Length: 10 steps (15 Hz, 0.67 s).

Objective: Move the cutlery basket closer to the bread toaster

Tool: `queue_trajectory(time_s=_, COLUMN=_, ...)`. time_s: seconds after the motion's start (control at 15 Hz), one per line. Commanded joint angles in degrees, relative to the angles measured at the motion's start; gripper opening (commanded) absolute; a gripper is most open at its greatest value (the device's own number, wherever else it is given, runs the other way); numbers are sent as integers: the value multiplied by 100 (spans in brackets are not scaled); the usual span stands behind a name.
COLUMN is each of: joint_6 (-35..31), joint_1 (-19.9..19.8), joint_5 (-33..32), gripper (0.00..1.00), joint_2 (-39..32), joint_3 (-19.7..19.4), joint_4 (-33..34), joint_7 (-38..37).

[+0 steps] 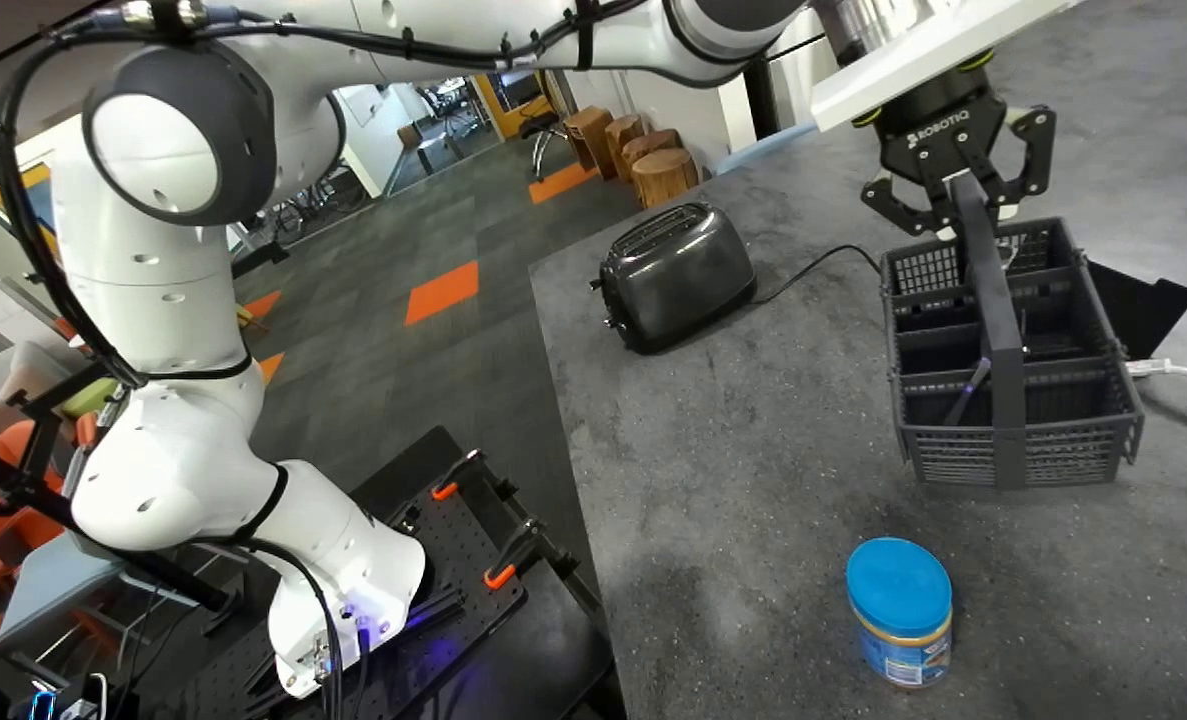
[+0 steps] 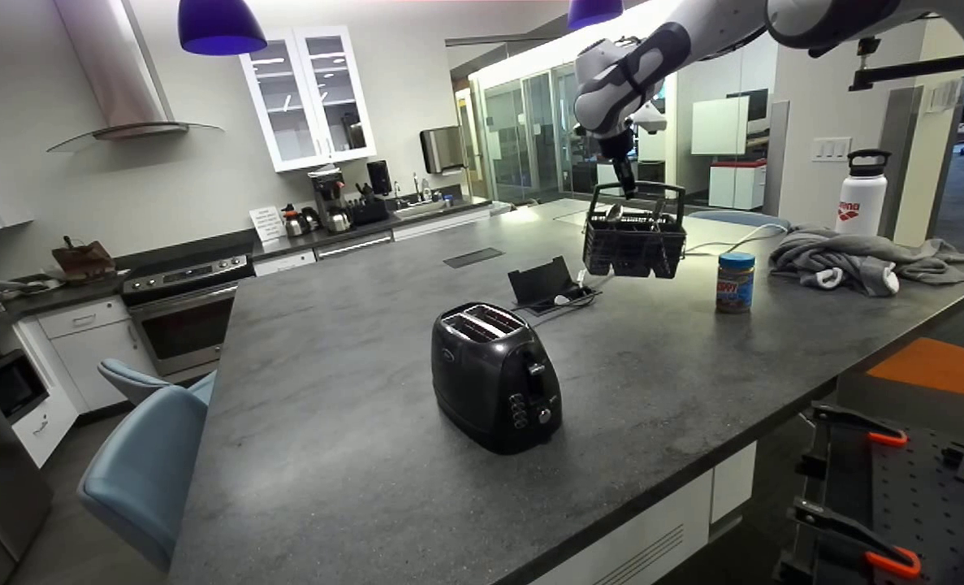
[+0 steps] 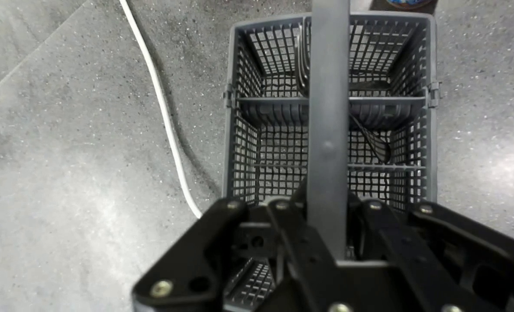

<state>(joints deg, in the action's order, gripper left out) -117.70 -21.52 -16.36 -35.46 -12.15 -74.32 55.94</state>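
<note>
The dark grey slatted cutlery basket shows in both exterior views and fills the middle of the wrist view. A few pieces of cutlery lie inside it. My gripper has its fingers close against both sides of the basket's upright handle and appears shut on it; the wrist view shows this too. The basket seems to hang a little above the counter, roughly level. The black bread toaster stands apart from the basket, and its slotted top shows in an exterior view.
A blue-lidded jar stands near one end of the basket. A flat black box with cords lies between basket and toaster in that view. A white cord runs beside the basket. Grey cloth and a white bottle are beyond the jar.
</note>
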Motion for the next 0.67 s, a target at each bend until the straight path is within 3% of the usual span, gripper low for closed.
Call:
queue_trajectory(time_s=0.0, joint_6=-377, joint_1=315, joint_5=-512, gripper=2, joint_2=1060, joint_3=-26, joint_4=-1392, joint_7=87)
queue_trajectory(time_s=0.6, joint_6=-1594, joint_1=619, joint_5=-1300, gripper=2, joint_2=2279, joint_3=116, joint_4=-3660, joint_7=267)
